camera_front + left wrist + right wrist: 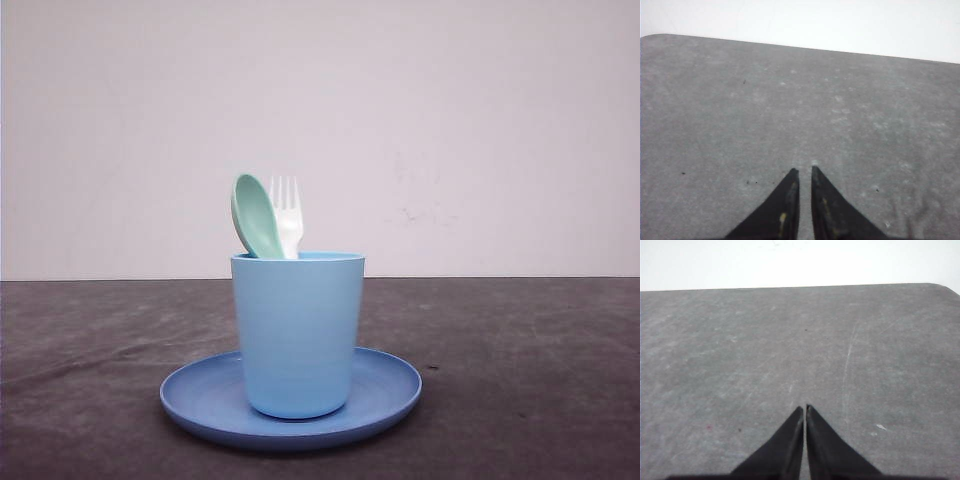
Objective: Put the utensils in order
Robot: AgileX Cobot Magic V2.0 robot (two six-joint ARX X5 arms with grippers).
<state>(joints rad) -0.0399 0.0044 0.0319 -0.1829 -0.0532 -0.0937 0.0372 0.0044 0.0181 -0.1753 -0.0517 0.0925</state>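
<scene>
The mint-green spoon (257,217) and the white fork (287,215) both stand in the light blue cup (298,335), handles down and heads up above the rim, the spoon's bowl just beside the fork's tines and partly overlapping them in the front view. The cup stands upright on the round blue plate (385,395), near the plate's middle, on the dark table (520,350).

The left tool (803,171) has its fingers drawn together to a narrow slit and grips nothing; ahead of its tips lies bare grey table out to the far edge. The right tool (804,408) is likewise pinched nearly closed and empty, with scuffed table ahead of it. Neither utensil lies near either tool's tips, so both tools appear well apart from the cup.

By the look of it, the task is finished or very nearly so: both utensils are gathered in the cup, nothing loose remains on the table, and no further pick seems called for.
</scene>
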